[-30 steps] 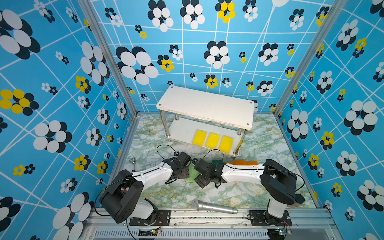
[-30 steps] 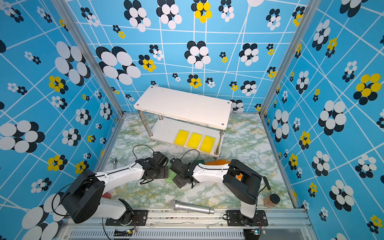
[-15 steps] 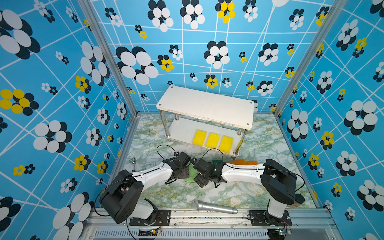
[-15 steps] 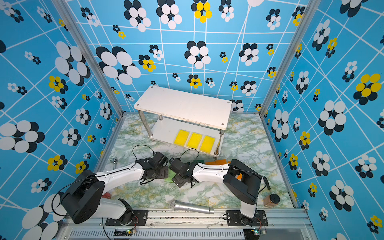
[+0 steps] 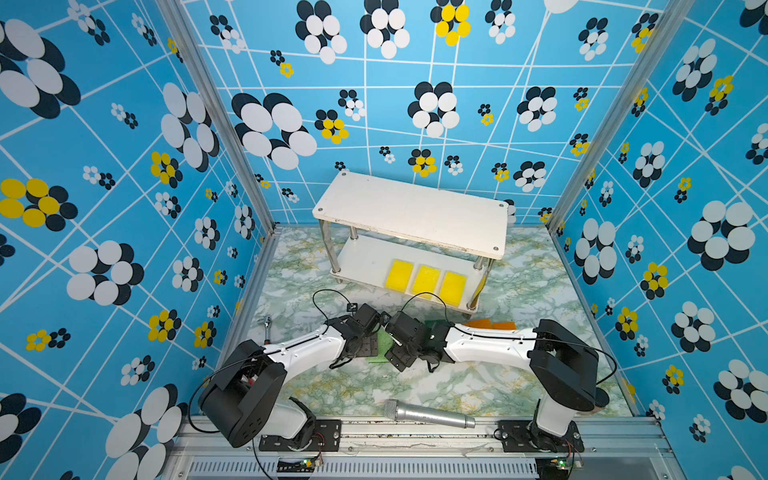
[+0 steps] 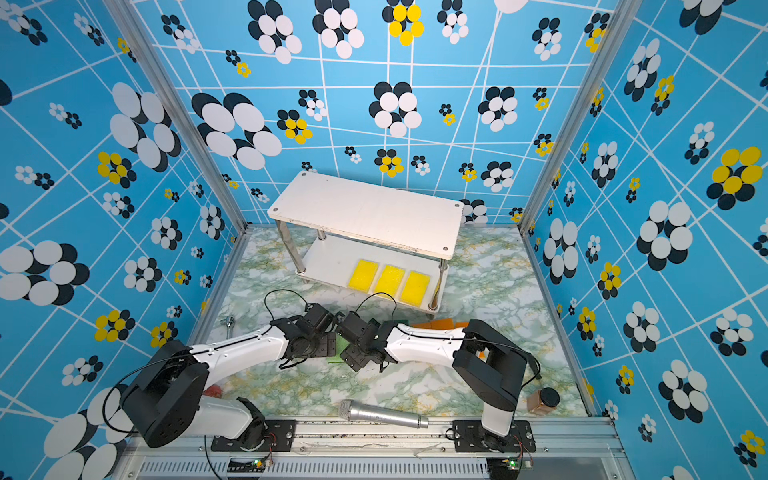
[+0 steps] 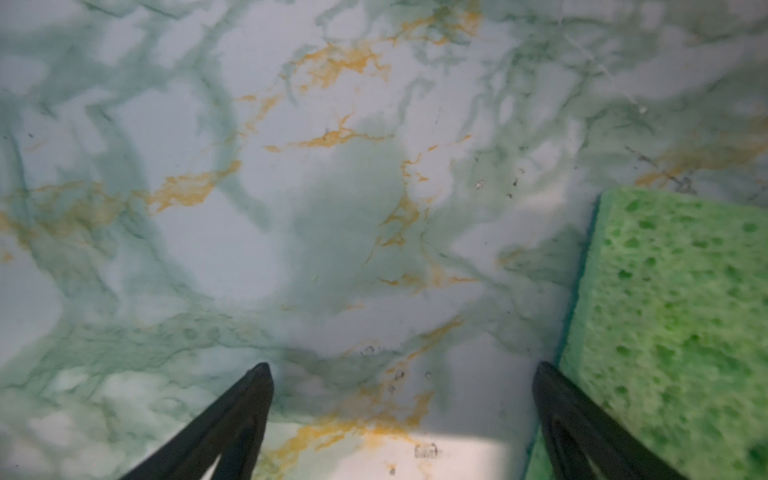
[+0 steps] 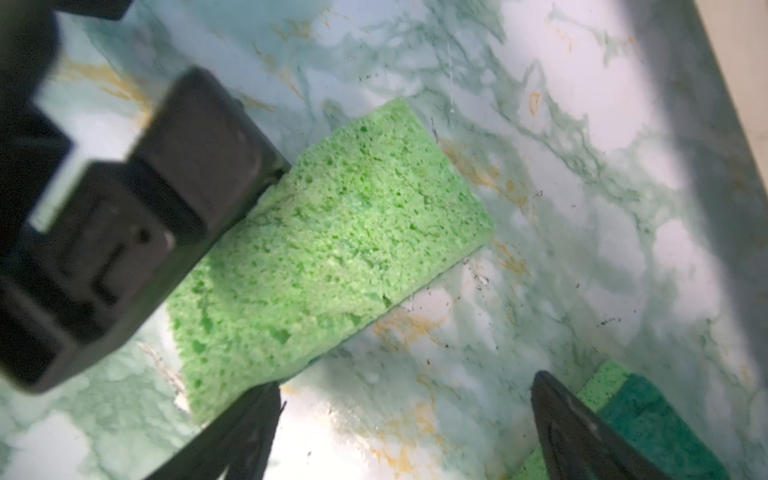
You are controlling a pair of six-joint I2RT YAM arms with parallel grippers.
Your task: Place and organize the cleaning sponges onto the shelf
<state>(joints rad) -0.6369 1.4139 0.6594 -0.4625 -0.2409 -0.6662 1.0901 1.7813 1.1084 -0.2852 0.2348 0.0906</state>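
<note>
Indoors, marbled tabletop (image 5: 519, 291), shelf (image 5: 415, 212), floral walls (image 5: 374, 124) (blue)

Legible text: none found.
A small dark mark (image 7: 426, 451) stands on the marbled table top (image 7: 208, 249), seen in the left wrist view. It has the look of a few printed characters but is too blurred to read. The brown jar (image 6: 542, 401) near the table's front right corner, seen in a top view, is too small for any label to be made out. The microphone (image 5: 430, 414) lying along the table's front edge and the white boards of the shelf (image 5: 415, 212) show nothing that can be read at this size in both top views.
</note>
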